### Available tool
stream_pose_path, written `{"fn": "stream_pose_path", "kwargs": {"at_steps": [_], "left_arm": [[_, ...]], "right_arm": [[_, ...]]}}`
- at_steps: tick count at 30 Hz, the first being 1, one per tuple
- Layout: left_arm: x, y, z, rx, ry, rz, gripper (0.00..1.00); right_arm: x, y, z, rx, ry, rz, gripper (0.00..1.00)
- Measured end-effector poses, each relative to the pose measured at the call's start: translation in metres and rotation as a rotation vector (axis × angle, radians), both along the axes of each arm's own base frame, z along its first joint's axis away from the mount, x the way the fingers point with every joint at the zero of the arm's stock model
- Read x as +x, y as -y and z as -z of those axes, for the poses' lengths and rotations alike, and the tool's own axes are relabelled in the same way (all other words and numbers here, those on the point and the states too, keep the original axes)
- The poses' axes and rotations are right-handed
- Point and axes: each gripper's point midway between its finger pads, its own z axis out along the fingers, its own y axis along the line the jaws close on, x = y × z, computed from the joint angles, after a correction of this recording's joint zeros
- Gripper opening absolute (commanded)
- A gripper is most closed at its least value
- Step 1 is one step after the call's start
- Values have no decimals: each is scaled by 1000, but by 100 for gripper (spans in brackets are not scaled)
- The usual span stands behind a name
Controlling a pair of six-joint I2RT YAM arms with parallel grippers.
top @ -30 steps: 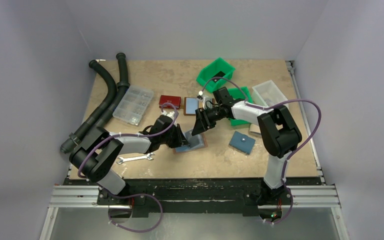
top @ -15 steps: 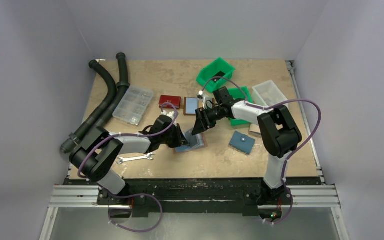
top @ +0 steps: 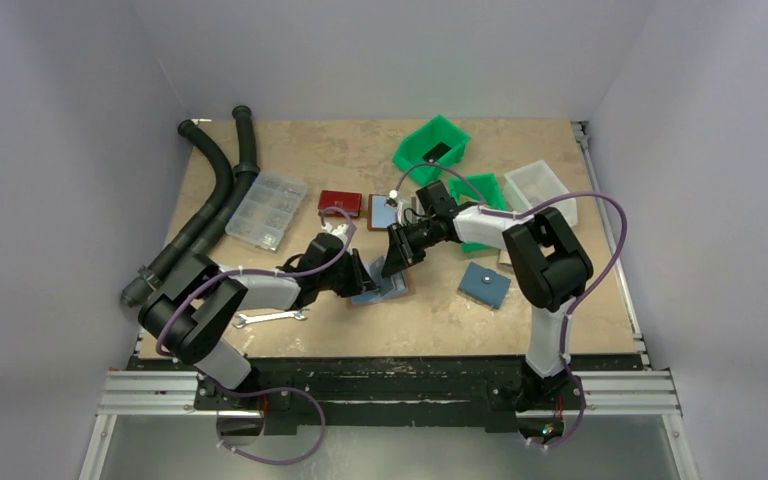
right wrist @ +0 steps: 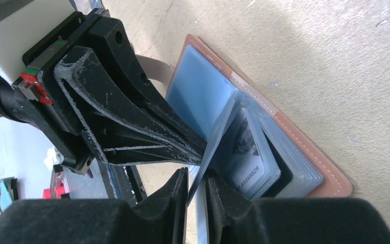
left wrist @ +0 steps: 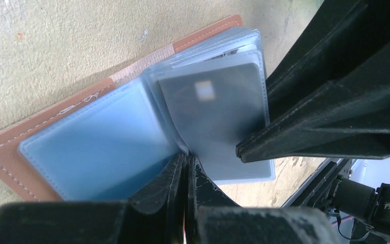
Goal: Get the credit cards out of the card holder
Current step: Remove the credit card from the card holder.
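The brown card holder (top: 381, 288) is laid open on the surface (top: 310, 160) at mid-frame, largely hidden from above by both arms. The left fingers (left wrist: 176, 175) are clenched at the sleeves' hinge. A raised sleeve (right wrist: 222, 127) holding a blurred grey card (left wrist: 210, 117) is pinched between the right fingers (right wrist: 175, 195); its lower edge is in view.

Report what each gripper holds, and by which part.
Right gripper: jaws straddle the free edge of the raised sleeve; a firm grip cannot be told. Left gripper: jaws shut, tips at the fold of the card holder, nothing seen between them.
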Motion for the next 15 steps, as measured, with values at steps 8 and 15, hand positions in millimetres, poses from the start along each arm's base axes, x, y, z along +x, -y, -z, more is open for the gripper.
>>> {"fn": "stream_pose_path", "kwargs": {"at_steps": [8,15], "left_arm": [[-1,2,-6,-35,34,9,40],[-1,-2,-16,-94,33,-21,53]], "right_arm": [[5,4,8,-52,16,30,4],[7,5,7,-63,40,32,5]]}}
